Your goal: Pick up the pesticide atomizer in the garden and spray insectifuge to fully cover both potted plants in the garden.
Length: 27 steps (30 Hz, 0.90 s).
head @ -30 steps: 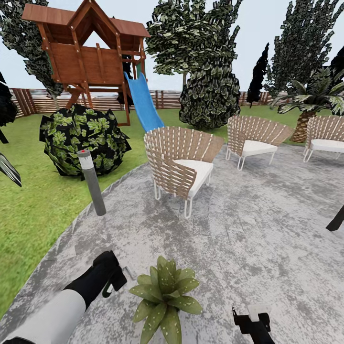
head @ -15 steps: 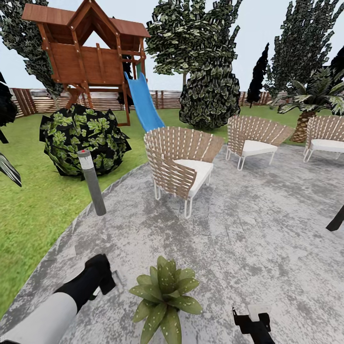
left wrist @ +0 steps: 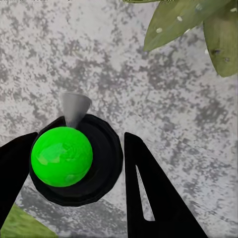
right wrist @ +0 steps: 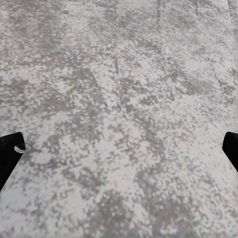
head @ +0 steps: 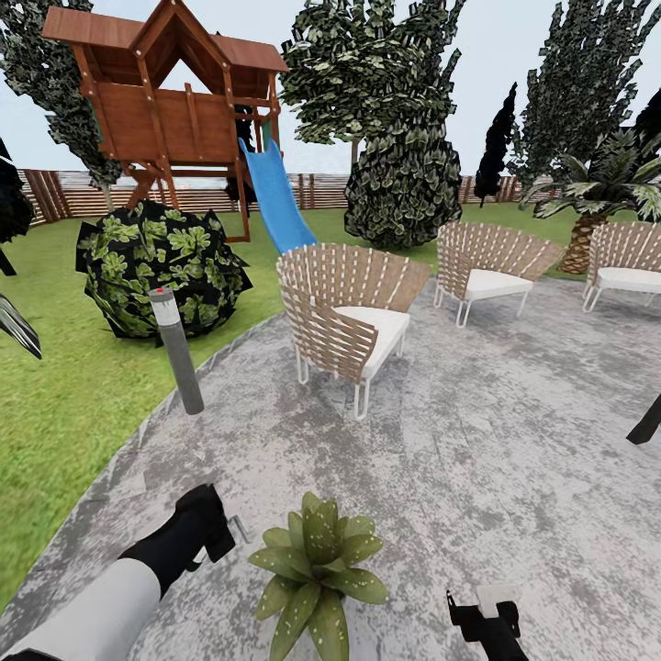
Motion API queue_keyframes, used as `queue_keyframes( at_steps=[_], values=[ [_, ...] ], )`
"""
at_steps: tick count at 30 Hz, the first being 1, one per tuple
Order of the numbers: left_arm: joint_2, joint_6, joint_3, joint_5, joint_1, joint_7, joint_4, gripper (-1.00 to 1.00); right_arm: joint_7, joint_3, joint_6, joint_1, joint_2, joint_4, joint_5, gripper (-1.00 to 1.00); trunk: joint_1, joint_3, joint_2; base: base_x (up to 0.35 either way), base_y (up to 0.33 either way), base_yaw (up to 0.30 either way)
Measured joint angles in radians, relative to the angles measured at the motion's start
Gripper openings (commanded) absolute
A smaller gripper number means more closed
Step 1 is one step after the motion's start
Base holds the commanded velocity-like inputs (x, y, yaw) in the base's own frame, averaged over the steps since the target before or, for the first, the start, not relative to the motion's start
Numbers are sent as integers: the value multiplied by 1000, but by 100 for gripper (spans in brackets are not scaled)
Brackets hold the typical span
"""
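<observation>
Where the pesticide atomizer (left wrist: 74,158) sat: between the two black fingers of our left claw (head: 209,531), low over the patio (head: 477,441). From above we saw its dark round body, bright green cap and grey nozzle.
Left claw: clamped on the pesticide atomizer; one finger pressed the body and the other lay hard against its far side.
Potted plant (head: 317,565): just beside the left claw, toward the middle of the head view. Its speckled leaves (left wrist: 198,25) stood ahead of the nozzle and off to one side. We could not see its pot.
Second potted plant: we could not place it.
What had just changed: half a second before, the left arm had drawn back from the plant and the nozzle still showed beside the claw. Now it had swung forward again to nearly where it had been a second ago, with the nozzle still in sight. The camera and the plant had not moved.
What that meant: we judged this a back-and-forth spraying pass over the first plant. We saw no mist, so we could not judge coverage.
Right claw (head: 482,613): fingers wide apart, empty, over bare paving on the plant's other side.
Surroundings: lawn (head: 64,413) beyond the patio's edge, woven chairs (head: 344,317) well apart from the plant.
</observation>
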Motion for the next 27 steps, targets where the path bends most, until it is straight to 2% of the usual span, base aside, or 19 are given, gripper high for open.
queue_keyframes(
  at_steps=[3, 7, 9, 11, 14, 17, 18, 21, 24, 27],
  values=[
    [-14, -3, 0, 5, -1, -3, -9, -100, 0, 0, 0, 0, 0, 0, 0, 100, 0, 0, 0, 0, 0, 0],
    [-64, -2, -3, 6, -4, -4, -14, -100, 0, 0, 0, 0, 0, 0, 0, 100, 0, 0, 0, 0, 0, 0],
    [-69, -3, -4, 3, -4, -5, -13, -100, 0, 0, 0, 1, 0, 0, 0, 100, 0, 0, 0, 0, 0, 0],
    [-67, -4, -6, 0, -2, -4, -6, -100, 0, 0, 0, 0, 0, 0, 0, 100, 0, 0, 0, 0, 0, 0],
    [-51, -5, -3, -4, 5, -6, 1, -100, 0, 0, 0, 0, 0, 0, 0, 100, 0, 0, 0, 0, 0, 0],
    [-4, -17, -4, -4, 10, -7, 5, -100, 0, 0, 0, 0, 0, 0, 0, 100, 0, 0, 0, 0, 0, 0],
    [-4, -35, -5, 4, 11, -8, 18, -100, 0, 0, 0, 0, 0, 0, 0, 100, 0, 0, 0, 0, 0, 0],
    [-21, -43, -2, 7, 10, -8, 24, -100, 0, 0, 0, 0, 0, 0, 0, 100, 0, 0, 0, 0, 0, 0],
    [-55, -42, -2, 7, 2, -12, 18, -100, 0, 0, 0, 0, 0, 0, 0, 100, 0, 0, 0, 0, 0, 0],
    [-77, -43, -5, 5, -4, -74, 9, -100, 0, 0, 0, 0, 0, 0, 0, 100, 0, 0, 0, 0, 0, 0]
  ],
)
